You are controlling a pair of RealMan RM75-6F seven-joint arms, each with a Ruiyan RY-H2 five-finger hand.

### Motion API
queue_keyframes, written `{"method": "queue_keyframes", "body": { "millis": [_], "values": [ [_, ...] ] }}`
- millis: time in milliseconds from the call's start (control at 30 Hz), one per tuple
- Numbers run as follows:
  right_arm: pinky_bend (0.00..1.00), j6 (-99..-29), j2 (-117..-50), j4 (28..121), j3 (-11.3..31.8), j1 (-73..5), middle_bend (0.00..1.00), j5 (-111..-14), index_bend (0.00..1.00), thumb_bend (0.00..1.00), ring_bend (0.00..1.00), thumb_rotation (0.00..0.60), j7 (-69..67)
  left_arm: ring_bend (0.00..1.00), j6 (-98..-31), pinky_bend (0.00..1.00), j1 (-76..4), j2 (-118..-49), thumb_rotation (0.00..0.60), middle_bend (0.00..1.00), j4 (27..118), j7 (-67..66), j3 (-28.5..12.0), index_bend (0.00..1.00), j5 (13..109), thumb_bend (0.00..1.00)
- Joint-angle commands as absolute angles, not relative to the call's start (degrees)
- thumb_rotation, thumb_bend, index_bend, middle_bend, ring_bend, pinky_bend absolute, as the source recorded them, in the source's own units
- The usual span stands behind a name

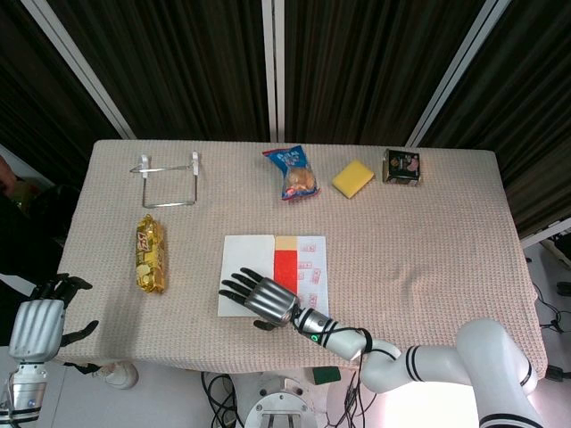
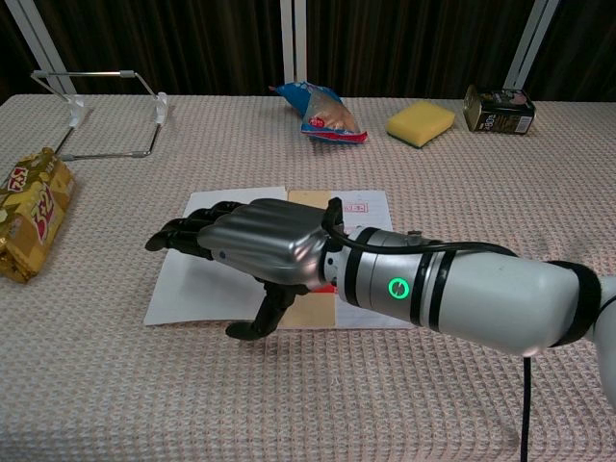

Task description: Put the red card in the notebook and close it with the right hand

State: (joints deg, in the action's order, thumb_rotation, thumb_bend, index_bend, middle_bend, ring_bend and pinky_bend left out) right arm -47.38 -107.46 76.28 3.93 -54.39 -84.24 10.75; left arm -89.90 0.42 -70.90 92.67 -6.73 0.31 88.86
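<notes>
We find the notebook (image 1: 272, 275) lying open and flat near the front edge of the desk (image 1: 446, 223), a little left of the middle. Its long axis runs from left to right, and the red card (image 1: 285, 268) lies across that axis, on the spine strip between the blank left page (image 2: 217, 274) and the printed right page (image 1: 311, 272). So the card appears to be in place already, and what we judge remains is the closing.

Our right hand (image 1: 259, 298) hovers palm-down over the front left part of the notebook, its fingers (image 2: 183, 234) stretched out and apart, holding nothing, tips pointing toward the desk's left edge. The thumb hangs down at the book's front edge. The blank page thus lies under the fingers, its free edge just beyond the tips. We judge the fold must go from that left edge rightward over the card.

Our left hand (image 1: 37, 323) hangs off the desk's front left corner, well apart, fingers loosely spread and empty.
</notes>
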Motion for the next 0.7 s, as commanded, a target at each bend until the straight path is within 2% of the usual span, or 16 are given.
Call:
{"method": "queue_keyframes", "body": {
  "millis": [33, 300, 367, 500, 700],
  "values": [
    [0.00, -46.52, -109.15, 74.25, 4.23, -54.66, 0.00, -83.58, 0.00, 0.28, 0.00, 0.600, 11.84, 0.21, -89.94, 0.25, 0.50, -70.94, 0.600, 0.31, 92.52, -6.53, 0.30, 0.37, 88.76, 0.04],
    [0.00, -46.31, -112.82, 69.03, 4.65, -54.83, 0.00, -83.33, 0.00, 0.30, 0.00, 0.600, 13.65, 0.21, -89.93, 0.25, 0.85, -71.41, 0.600, 0.31, 91.66, -5.82, 0.53, 0.37, 88.53, 0.04],
    [0.00, -46.86, -113.36, 68.29, 4.55, -54.64, 0.00, -83.71, 0.00, 0.33, 0.00, 0.600, 13.80, 0.21, -90.18, 0.25, 0.99, -71.43, 0.600, 0.31, 91.51, -5.56, 0.51, 0.37, 88.57, 0.04],
    [0.00, -49.28, -113.78, 67.13, 3.83, -53.59, 0.00, -85.16, 0.00, 0.46, 0.00, 0.600, 14.14, 0.21, -90.54, 0.25, 1.30, -71.38, 0.600, 0.31, 91.16, -5.27, 0.62, 0.37, 88.64, 0.04],
    [0.00, -51.67, -112.97, 67.53, 2.75, -52.00, 0.00, -86.60, 0.00, 0.49, 0.00, 0.600, 14.91, 0.21, -90.68, 0.25, 1.41, -71.58, 0.600, 0.31, 90.83, -4.90, 0.73, 0.37, 88.97, 0.04]
  ]
}}
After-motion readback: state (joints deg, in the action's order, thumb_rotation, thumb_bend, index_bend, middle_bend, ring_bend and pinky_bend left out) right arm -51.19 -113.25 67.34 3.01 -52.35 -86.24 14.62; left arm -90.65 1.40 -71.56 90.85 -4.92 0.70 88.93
